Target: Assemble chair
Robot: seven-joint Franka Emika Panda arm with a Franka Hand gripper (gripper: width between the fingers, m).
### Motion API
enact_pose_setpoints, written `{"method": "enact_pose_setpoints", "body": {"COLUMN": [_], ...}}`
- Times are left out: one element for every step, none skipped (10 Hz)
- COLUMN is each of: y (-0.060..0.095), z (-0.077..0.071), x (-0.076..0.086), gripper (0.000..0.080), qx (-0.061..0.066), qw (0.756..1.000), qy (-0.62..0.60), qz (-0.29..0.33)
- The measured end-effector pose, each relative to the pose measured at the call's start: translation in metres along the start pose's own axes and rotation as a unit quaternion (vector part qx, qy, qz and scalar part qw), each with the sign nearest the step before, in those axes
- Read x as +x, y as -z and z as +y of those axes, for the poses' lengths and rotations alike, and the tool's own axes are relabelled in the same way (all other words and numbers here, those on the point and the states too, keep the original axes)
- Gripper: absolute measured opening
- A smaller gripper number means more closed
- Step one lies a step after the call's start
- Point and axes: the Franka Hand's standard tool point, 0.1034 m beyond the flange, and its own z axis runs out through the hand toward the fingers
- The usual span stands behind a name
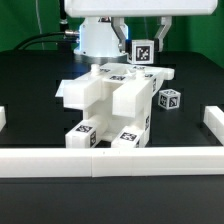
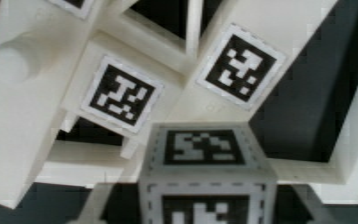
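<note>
chair (image 1: 105, 105) stands partly built | gripper (image 1: 141, 46) over the chair's rear top, I see it clenched on a tagged part (image 1: 141, 52) | loose block (image 1: 170, 99) near the chair, on the exterior view's right | risk: I think a tilted part jams and the push shifts the chair
</note>
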Motion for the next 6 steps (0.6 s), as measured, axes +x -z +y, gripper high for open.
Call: {"method": "enact_pose_setpoints", "body": {"y": [-0.0012,-0.0026,-0.0041,-0.0054,-0.0058,-0.0058], "z": [-0.0011,-0.0014,0.0005,0.0031,0.0035,0.0035], "x": [0.0005,0.0016,0.0022,0.0011,0.0008,0.0008], "gripper": [0.0284,0.0284,0.0284,0.0284,0.0284,0.0284], "qx": [0.002,0.005,0.005,0.004,0.004,0.003], "qw": [1.0,1.0,1.0,1.0,1.0,1.0], "qy": [0.009,0.011,0.009,0.007,0.006,0.006], "qz": [-0.008,-0.017,-0.019,-0.02,-0.02,-0.02]}}
